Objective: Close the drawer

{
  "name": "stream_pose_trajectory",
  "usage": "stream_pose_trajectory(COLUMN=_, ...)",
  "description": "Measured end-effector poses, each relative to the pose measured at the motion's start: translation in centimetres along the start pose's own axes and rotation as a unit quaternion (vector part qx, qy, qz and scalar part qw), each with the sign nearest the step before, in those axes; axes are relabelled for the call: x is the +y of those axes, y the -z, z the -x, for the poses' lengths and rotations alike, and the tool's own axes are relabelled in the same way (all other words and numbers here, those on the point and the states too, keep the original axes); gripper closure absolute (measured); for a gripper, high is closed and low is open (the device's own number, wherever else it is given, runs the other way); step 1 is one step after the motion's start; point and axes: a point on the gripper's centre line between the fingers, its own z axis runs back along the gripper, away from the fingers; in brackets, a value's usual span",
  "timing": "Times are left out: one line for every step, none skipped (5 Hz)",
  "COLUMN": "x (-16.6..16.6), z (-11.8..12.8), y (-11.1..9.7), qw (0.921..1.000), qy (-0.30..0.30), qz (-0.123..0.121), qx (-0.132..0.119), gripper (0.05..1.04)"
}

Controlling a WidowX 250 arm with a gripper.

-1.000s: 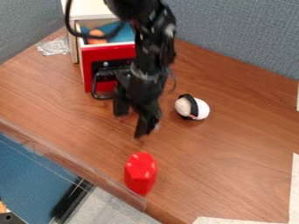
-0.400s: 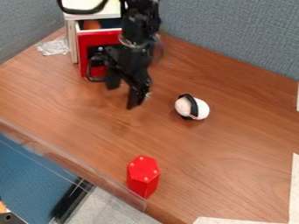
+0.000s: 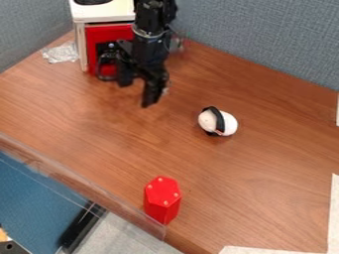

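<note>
Points the end effector (image 3: 136,93) down in the upper left of the frame, with fingers spread apart and nothing gripped between them. Reaches down from the top edge with the black arm (image 3: 153,30), just in front of the red drawer (image 3: 94,38) and beside its black handle (image 3: 104,77); cannot tell whether touching.

In the upper left, has the drawer pushed in beneath the white top of the small cabinet (image 3: 99,14), with its red front facing the lower part of the frame. Looks shut or very nearly so; cannot tell whether fully flush, with the arm covering the right side of the front.

Just left of the cabinet, shows a crumpled piece of clear plastic (image 3: 61,52). Right of the middle of the frame, shows a rounded white object (image 3: 218,122) with a black band around it, resting on the brown wooden tabletop (image 3: 265,178). Below the middle, near the front edge, shows a red six-sided block (image 3: 162,200) standing upright, with small pale dots on top. Behind, at the top of the frame, has a grey-blue partition (image 3: 265,39), and in the lower right corner, white paper (image 3: 334,223).
</note>
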Motion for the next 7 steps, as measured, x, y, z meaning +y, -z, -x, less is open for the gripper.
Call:
stream_pose_trajectory(x=0.7, z=-0.4, y=0.6, qw=1.0, qy=-0.006, qz=-0.005, qx=0.004, gripper=0.085)
stream_pose_trajectory(x=0.9, z=-0.9, y=0.9, qw=0.9999, qy=-0.008, qz=-0.004, qx=0.012, gripper=0.085)
stream_pose_trajectory(x=0.9, z=-0.6, y=0.4, qw=0.9996, qy=-0.008, qz=0.015, qx=0.025, gripper=0.085)
stream_pose_trajectory(x=2.0, z=1.5, y=-2.6, qw=0.9991, qy=-0.022, qz=0.035, qx=0.01, gripper=0.084)
stream_pose_trajectory(x=1.6, z=3.4, y=-5.4, qw=0.998, qy=-0.018, qz=0.061, qx=-0.001, gripper=0.084)
stream_pose_trajectory(x=2.3, z=6.6, y=-6.8, qw=0.9977, qy=-0.013, qz=0.067, qx=0.001, gripper=0.084)
stream_pose_trajectory(x=2.4, z=9.6, y=-7.5, qw=0.9974, qy=-0.003, qz=0.072, qx=-0.001, gripper=0.084)
